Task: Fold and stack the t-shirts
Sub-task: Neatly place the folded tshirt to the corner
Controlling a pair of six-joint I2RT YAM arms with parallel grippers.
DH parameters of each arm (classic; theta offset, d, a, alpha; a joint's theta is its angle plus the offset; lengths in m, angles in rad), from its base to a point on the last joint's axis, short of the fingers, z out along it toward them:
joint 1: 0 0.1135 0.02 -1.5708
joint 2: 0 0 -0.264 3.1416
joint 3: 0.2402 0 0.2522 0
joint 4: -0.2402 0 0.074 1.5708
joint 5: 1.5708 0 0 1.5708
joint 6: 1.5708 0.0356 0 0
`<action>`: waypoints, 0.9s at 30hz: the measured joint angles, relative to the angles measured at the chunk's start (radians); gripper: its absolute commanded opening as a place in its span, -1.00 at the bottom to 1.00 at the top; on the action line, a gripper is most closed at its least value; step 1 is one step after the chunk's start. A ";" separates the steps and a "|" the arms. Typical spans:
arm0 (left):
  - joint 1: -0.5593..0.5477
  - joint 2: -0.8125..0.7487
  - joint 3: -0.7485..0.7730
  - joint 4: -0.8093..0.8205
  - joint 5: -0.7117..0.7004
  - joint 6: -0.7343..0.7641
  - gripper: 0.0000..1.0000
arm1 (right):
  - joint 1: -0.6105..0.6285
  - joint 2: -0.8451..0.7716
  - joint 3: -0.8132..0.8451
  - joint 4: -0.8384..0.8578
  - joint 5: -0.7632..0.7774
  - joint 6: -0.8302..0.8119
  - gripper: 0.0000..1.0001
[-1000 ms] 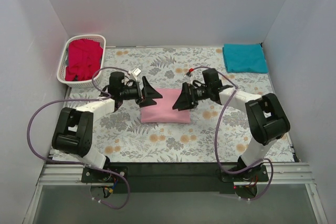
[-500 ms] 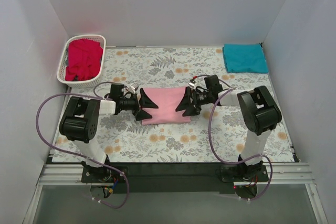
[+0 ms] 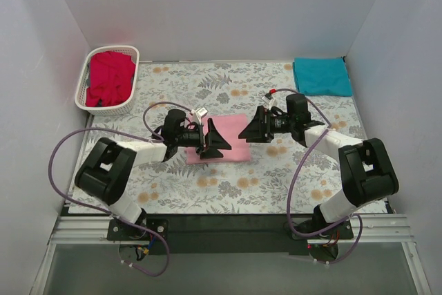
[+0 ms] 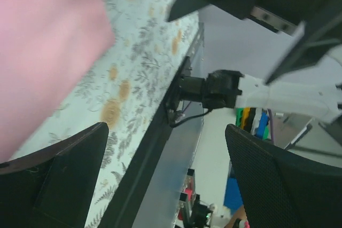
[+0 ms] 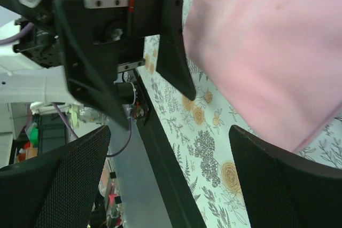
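Note:
The light pink t-shirt [image 3: 235, 144] lies folded flat on the floral table, mid-table. My left gripper [image 3: 215, 144] is open and empty, well above the shirt's middle. My right gripper [image 3: 246, 130] is open and empty at the shirt's right upper corner. In the left wrist view the pink t-shirt [image 4: 43, 52] fills the upper left, beside my open gripper [image 4: 165, 185]. In the right wrist view the pink t-shirt [image 5: 267, 41] lies ahead of my open gripper [image 5: 168, 185], with the left gripper [image 5: 133, 36] facing it. The teal t-shirt [image 3: 321, 76] lies folded at the back right. The red t-shirt [image 3: 109, 77] is bunched in the basket.
The white lattice basket [image 3: 81, 92] stands at the back left. White walls close the table on three sides. The black front rail [image 3: 221, 224] runs along the near edge by the arm bases.
My left gripper has moved right, over the pink shirt's middle. My right gripper has drawn back to the right, to the shirt's right corner. The shirt stays flat.

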 measured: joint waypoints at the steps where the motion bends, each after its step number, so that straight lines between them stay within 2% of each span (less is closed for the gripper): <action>1: 0.000 0.044 0.004 0.003 -0.016 -0.006 0.81 | -0.013 0.000 -0.008 -0.002 0.000 0.002 0.97; 5: 0.002 0.192 0.021 -0.007 -0.084 -0.008 0.78 | -0.049 0.000 -0.017 -0.003 0.004 0.005 0.97; 7: 0.006 0.249 0.035 0.000 -0.075 -0.020 0.75 | -0.061 0.000 -0.017 -0.003 0.005 0.007 0.97; 12: 0.006 0.250 0.055 -0.013 -0.066 -0.018 0.78 | -0.064 0.000 -0.035 -0.001 0.006 0.008 0.97; 16: 0.006 0.161 0.053 -0.090 -0.064 0.033 0.79 | -0.056 0.000 -0.042 0.003 0.004 0.015 0.96; 22: 0.055 -0.123 0.032 -0.168 -0.022 0.111 0.65 | 0.016 0.017 -0.039 0.056 0.000 0.032 0.97; 24: 0.111 -0.148 0.019 -0.162 0.008 0.116 0.58 | 0.056 0.056 -0.028 0.075 -0.012 0.035 0.97; 27: 0.193 -0.103 -0.019 -0.175 0.023 0.117 0.58 | 0.111 0.156 0.013 0.087 -0.033 0.040 0.97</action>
